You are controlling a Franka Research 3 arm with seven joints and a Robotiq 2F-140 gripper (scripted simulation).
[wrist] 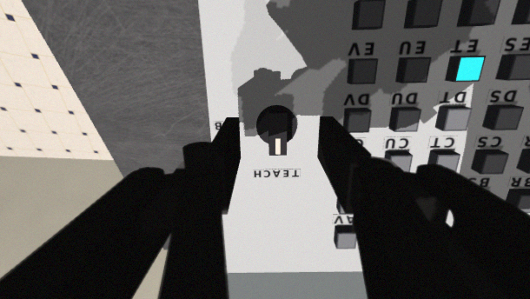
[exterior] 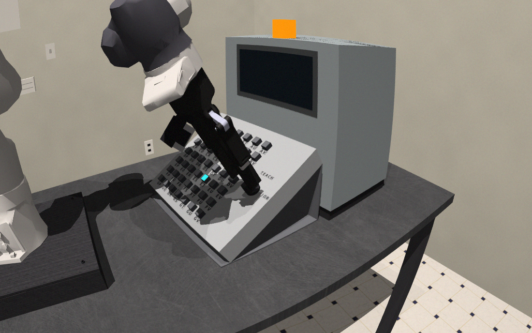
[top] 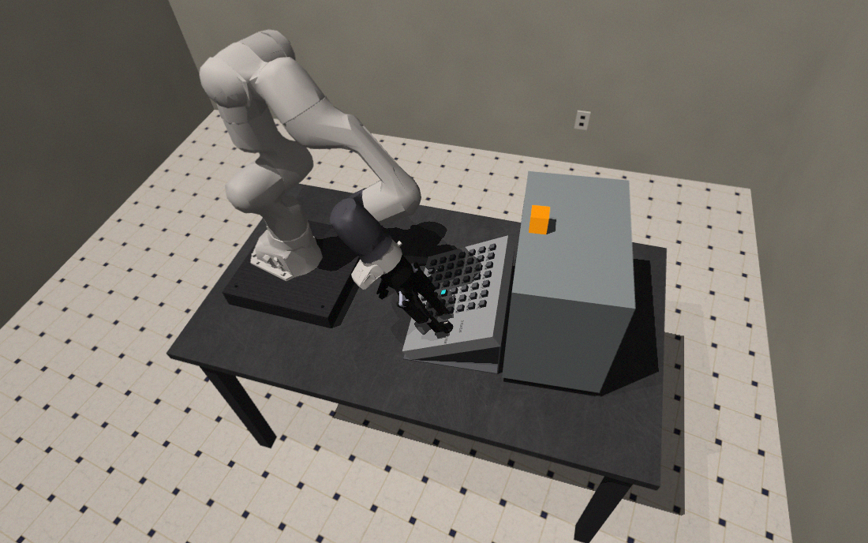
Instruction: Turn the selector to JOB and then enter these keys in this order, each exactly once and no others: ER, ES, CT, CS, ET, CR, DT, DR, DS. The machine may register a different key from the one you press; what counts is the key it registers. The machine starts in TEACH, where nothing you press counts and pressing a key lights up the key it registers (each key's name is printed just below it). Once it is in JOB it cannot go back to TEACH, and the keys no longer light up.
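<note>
From my seat far away, I see the black jaws (top: 446, 319) (exterior: 245, 184) part way open, with nothing held in them. The round black selector (wrist: 276, 123) is between the two finger tips, on the right part of the sloped key board (top: 480, 331) (exterior: 231, 235) (wrist: 278, 243). Its white mark points to TEACH. One key, ET (top: 443, 291) (exterior: 204, 177) (wrist: 470, 69), glows bright blue. The board sits on the dark counter (top: 383, 383) (exterior: 156, 290) (wrist: 130, 65), near the big gray box (top: 576, 256) (exterior: 364, 117) (wrist: 295, 287). An orange block (top: 539, 219) (exterior: 284, 28) is on top of the box.
</note>
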